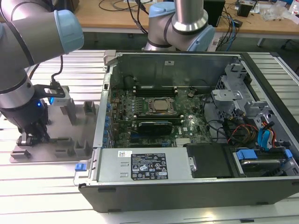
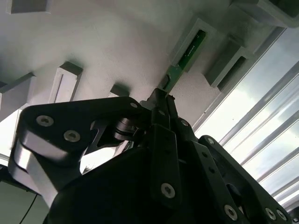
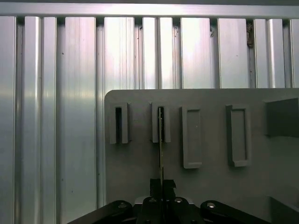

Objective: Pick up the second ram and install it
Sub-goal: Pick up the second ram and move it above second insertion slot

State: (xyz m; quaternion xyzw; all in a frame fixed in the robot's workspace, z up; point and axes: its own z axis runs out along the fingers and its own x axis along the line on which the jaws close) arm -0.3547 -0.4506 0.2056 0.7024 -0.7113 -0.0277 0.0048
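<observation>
Lying open on the ribbed metal surface (image 1: pixel 42 200), one computer case (image 1: pixel 177 55) takes up the middle and the three o'clock side of the exterior view. Inside it I can see one green motherboard (image 1: pixel 187 126). One square silver processor (image 1: pixel 160 105) sits near the board's centre, and one wide black card (image 1: pixel 154 127) lies just at the processor's six o'clock.

One robot arm (image 1: pixel 18 70) comes in from eleven o'clock and reaches down at nine o'clock, where one flat grey tray (image 1: pixel 77 135) lies beside the case.

In the first wrist view the tray (image 3: pixel 131 177) carries four raised holders (image 3: pixel 191 137) in a row. Two of them have a narrow slot, and the other two are wider blocks.

The gripper (image 1: pixel 29 139) is low over the tray. In both wrist views its jaws are clenched on one end of the second ram.

The second ram (image 3: pixel 160 154) is one thin stick, seen edge-on in the first wrist view. It runs from the gripper (image 3: pixel 161 186) into the second slotted holder (image 3: pixel 160 123). In the second wrist view the same green stick (image 2: pixel 189 49) stands in its grey holder on the tray (image 2: pixel 117 46), with its near end between the tips of the gripper (image 2: pixel 161 100).
</observation>
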